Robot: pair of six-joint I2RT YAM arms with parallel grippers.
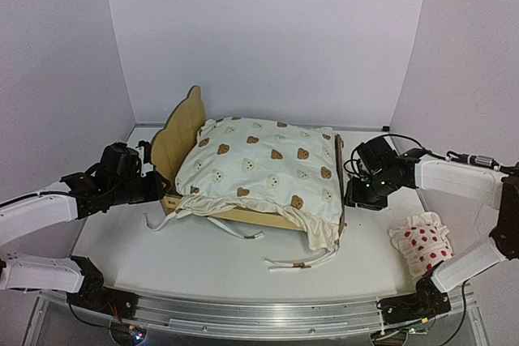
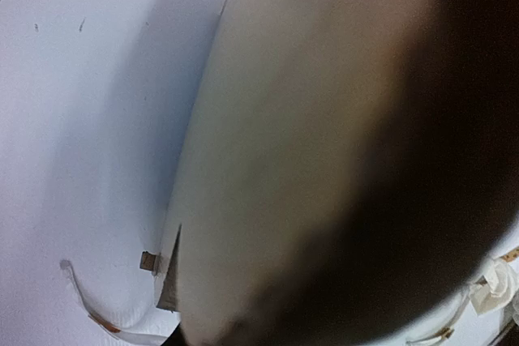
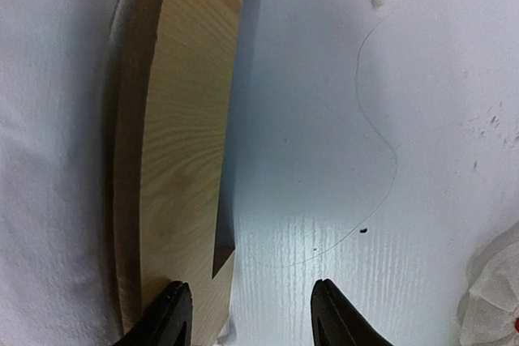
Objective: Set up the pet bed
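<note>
Standing at the middle of the desk (image 1: 122, 241): the pet bed (image 1: 180, 131), bear-ear headboard upright at its left end. Draped over it, covering the base and spilling past its front right corner: a cream bear-print cushion (image 1: 263, 164). Trailing onto the desk just in front of the bed: white ties (image 1: 235, 231).

Pressed up against the outer face of the bed's headboard, low down: the left gripper (image 1: 154, 188). Mostly blurred plywood (image 2: 268, 160) close to the lens in its wrist view, so cannot tell whether apart or clamped.

Poised at the bed's opposite end, beside the foot panel: the right gripper (image 1: 357, 192). Seen from its wrist, fingers apart (image 3: 247, 313), one fingertip (image 3: 170, 313) over the top edge of the panel (image 3: 182, 119), the other (image 3: 332, 313) over bare desk outside the bed; not closed on the wood.

Lying well to the right of the bed, toward the near edge: a small white pillow (image 1: 422, 241) with red dots.
</note>
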